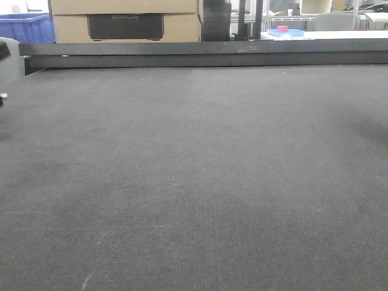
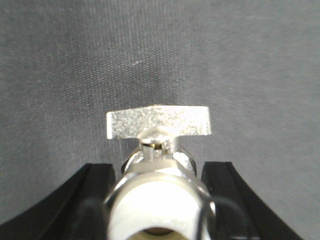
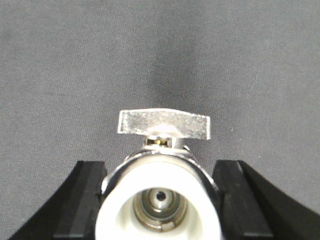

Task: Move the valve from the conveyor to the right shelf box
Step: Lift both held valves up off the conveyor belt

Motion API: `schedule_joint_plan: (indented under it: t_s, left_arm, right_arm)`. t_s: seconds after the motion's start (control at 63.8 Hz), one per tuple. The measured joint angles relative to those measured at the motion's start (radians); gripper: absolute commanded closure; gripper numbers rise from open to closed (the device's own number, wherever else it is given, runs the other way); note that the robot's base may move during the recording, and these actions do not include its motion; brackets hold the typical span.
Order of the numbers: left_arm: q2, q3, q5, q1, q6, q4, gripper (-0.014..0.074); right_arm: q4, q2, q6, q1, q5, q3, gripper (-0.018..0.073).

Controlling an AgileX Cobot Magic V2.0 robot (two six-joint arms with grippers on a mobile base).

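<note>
In the left wrist view a chrome valve (image 2: 157,122) with a flat T-handle and a white end cap sits between my left gripper's (image 2: 160,167) black fingers (image 2: 95,190), which close against its body. In the right wrist view a second chrome valve (image 3: 162,124) of the same kind sits the same way in my right gripper (image 3: 160,165), its fingers (image 3: 85,190) against its sides. Dark grey woven conveyor matting lies behind both (image 2: 75,60) (image 3: 75,60). The front view shows the conveyor (image 1: 194,182) with no valve or gripper on it. No shelf box is in view.
A black metal rail (image 1: 200,51) runs along the conveyor's far edge. Behind it stand cardboard boxes (image 1: 124,21), a blue crate (image 1: 27,27) and a white table with a blue tray (image 1: 285,32). A grey rounded part (image 1: 7,60) shows at the left edge.
</note>
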Motion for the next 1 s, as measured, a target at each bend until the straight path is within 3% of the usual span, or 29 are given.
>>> schedule_joint_plan:
  t_s: [0.548, 1.003]
  left_arm:
    - [-0.478, -0.08, 0.058, -0.059, -0.004, -0.029, 0.0708]
    - [-0.561, -0.082, 0.054, -0.059, -0.026, -0.026, 0.0708]
  right_arm:
    - [0.028, -0.117, 0.0, 0.0, -0.001, -0.105, 0.0713]
    - [0.028, -0.12, 0.0, 0.0, -0.006, -0.197, 0.0713]
